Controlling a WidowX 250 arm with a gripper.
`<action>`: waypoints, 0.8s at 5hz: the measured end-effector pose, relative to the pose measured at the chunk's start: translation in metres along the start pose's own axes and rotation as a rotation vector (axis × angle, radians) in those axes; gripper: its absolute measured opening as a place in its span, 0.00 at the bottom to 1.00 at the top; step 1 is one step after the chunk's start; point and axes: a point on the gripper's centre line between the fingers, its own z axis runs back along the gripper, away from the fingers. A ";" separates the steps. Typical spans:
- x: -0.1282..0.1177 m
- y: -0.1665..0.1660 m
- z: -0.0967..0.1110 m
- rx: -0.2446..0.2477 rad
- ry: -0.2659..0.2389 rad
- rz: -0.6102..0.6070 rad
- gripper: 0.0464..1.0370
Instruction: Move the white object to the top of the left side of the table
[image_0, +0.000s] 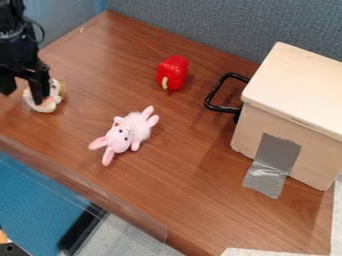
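Observation:
The black gripper (24, 92) is at the upper left, low over the table's left side. Its two fingers stand apart, so it is open. A small white object (50, 104) with orange and pink patches lies on the wooden table (220, 215) by the right-hand finger, which partly covers it. Whether finger and object touch, I cannot tell. A white and pink plush rabbit (133, 131) lies further right, near the middle of the table, apart from the gripper.
A red toy pepper (175, 70) lies toward the back middle. At the right stands a pale wooden box (294, 95) with a black handle (217, 92) on its left side and grey tape on its front. A clear strip (80, 185) runs along the front left edge.

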 end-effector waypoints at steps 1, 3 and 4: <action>-0.005 -0.007 -0.004 -0.031 -0.006 0.016 0.66; 0.001 -0.005 0.021 -0.025 -0.027 0.014 0.22; 0.027 -0.004 0.048 -0.041 -0.090 0.040 0.17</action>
